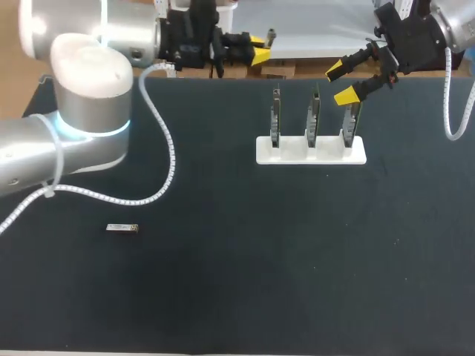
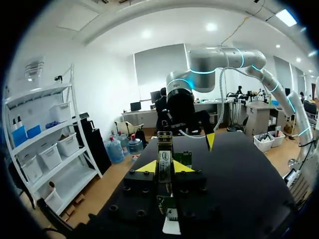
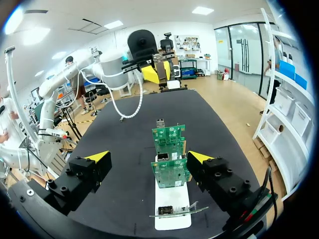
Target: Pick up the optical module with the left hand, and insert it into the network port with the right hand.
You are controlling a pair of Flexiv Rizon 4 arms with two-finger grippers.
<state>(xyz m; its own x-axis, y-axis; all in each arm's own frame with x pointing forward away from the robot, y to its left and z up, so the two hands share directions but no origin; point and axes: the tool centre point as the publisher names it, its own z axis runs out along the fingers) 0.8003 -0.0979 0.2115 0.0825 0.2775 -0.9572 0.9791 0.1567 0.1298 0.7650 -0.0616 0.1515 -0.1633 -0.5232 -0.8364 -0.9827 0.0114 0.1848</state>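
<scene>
**One optical module point(image 1: 122, 228) lies untouched**

It rests near the table's point(image 1: 223, 297) left edge. The left gripper point(image 1: 260, 49), fingers slightly parted, hangs over the far edge. The right gripper point(image 1: 341, 83), fingers wide apart, hovers above the white holder's point(image 1: 310, 152) rightmost board point(image 1: 350, 122).

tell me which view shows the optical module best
The left wrist view: an optical module is large and close there, between my left fingers. In the head view another lies alone on the dark table, toward my left side, fully in sight though small. The right wrist view shows that one only as a tiny thing; both wrist views look across the table toward the circuit boards.
</scene>
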